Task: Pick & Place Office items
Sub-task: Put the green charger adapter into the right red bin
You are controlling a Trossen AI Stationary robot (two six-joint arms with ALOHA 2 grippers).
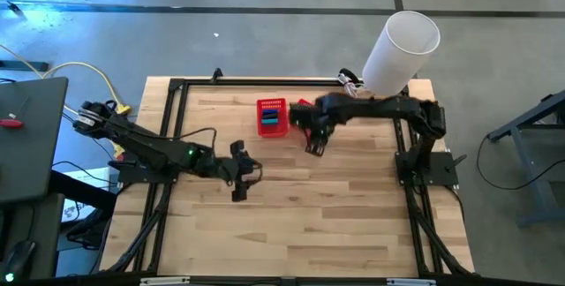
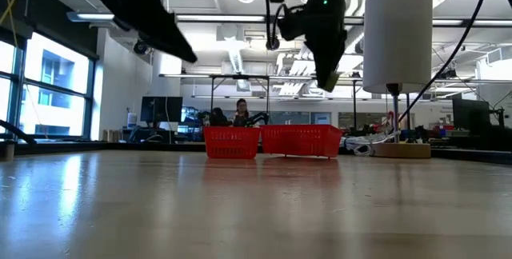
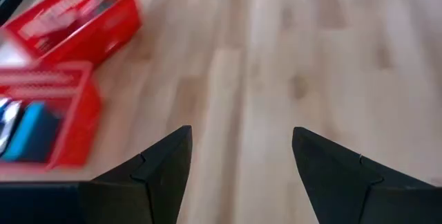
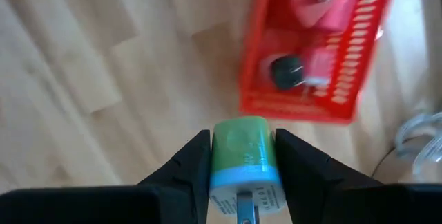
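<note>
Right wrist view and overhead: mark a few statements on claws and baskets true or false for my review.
1. The right claw grips a green item. True.
2. The left claw holds a red block. False: it is open and empty over bare table.
3. Two red baskets stand side by side. True.
4. The green item already lies in a basket. False: it is held above the wood, short of the basket.
</note>
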